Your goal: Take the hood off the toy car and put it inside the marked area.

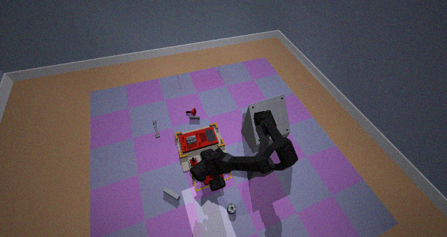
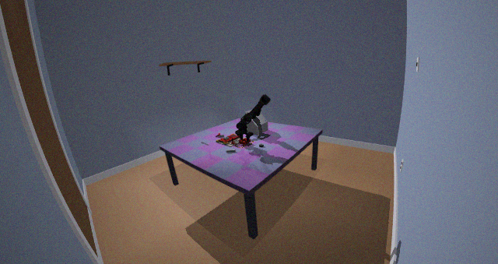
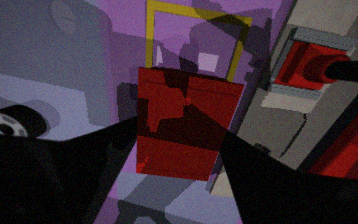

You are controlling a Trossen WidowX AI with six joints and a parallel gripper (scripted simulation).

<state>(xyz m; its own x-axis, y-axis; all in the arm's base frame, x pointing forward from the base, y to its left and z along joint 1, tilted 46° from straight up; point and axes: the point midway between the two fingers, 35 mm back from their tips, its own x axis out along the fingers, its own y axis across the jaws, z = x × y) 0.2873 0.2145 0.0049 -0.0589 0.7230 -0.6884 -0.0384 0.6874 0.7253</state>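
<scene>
While the wrist view looks down past dark fingers, the gripper (image 3: 180, 126) has its two fingers clamped on the red hood (image 3: 187, 125) (image 1: 209, 180), one at each side. The hood is off the car, over the near part of the marked area (image 3: 150, 37) (image 1: 213, 187), a yellow outline; whether it touches the surface I cannot tell. Just beside it stands the toy car (image 3: 290, 117) (image 1: 184, 166), pale with red parts, and a small dark wheel (image 3: 12, 121) (image 1: 232, 207) lies on the other side. Beneath them spreads the table (image 1: 115, 181) (image 2: 210, 164), checkered in pink-violet and grey-blue, crossed by shadows and a bright patch of light, on dark legs. Around it runs an orange-tan floor (image 2: 128, 217) with pale baseboards, then grey-blue walls (image 2: 296, 54), one carrying a wooden shelf (image 2: 187, 63) on black brackets.
</scene>
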